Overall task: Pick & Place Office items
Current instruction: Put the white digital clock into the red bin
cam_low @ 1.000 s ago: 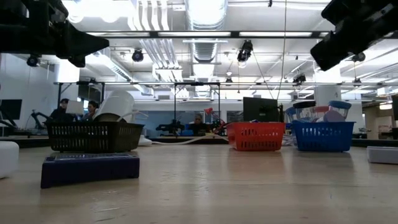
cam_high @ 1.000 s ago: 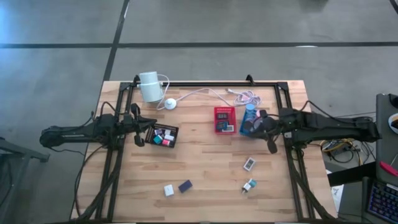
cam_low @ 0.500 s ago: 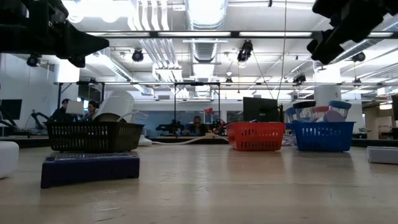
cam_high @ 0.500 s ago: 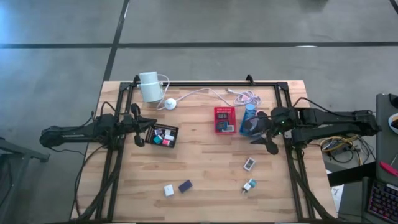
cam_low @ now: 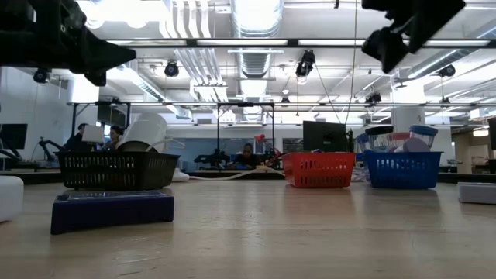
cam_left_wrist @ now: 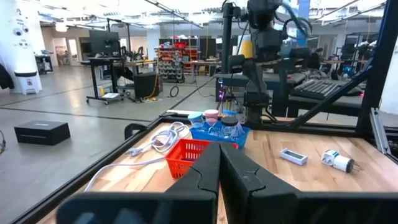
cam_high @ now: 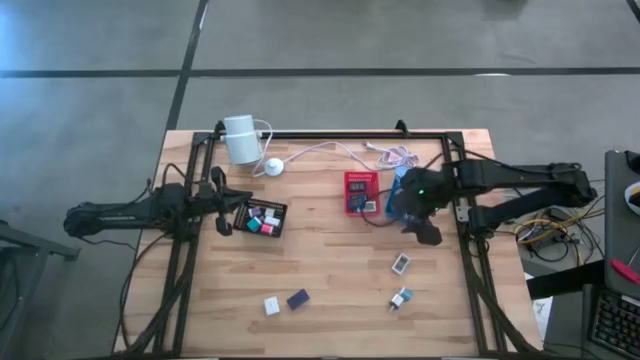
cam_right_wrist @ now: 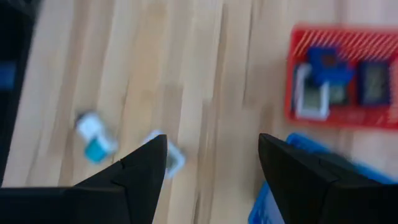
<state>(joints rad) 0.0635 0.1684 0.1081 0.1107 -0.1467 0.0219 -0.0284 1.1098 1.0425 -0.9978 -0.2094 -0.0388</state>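
Note:
Small office items lie on the wooden table: a white piece (cam_high: 400, 263), a white-and-teal piece (cam_high: 401, 297), a white piece (cam_high: 271, 305) and a dark purple piece (cam_high: 298, 298). More pieces sit in the black tray (cam_high: 283, 211), the red tray (cam_high: 361, 176) and the blue tray (cam_high: 401, 180). My right gripper (cam_high: 418, 222) hangs open in the air by the blue tray's near end, pointing down, with nothing between its fingers (cam_right_wrist: 144, 167). My left gripper (cam_high: 232, 206) is shut and empty, just left of the black tray.
A white cylinder (cam_high: 240, 138) with a white cable and round puck (cam_high: 272, 167) stands at the far left of the table. A black frame (cam_high: 180, 262) runs along the table's sides. Bare wood lies between the trays and the loose pieces.
My right gripper has opened. It has risen and shifted a little toward the table's left, by the blue tray's near end, tipping to point down at the table. The left arm has kept still.

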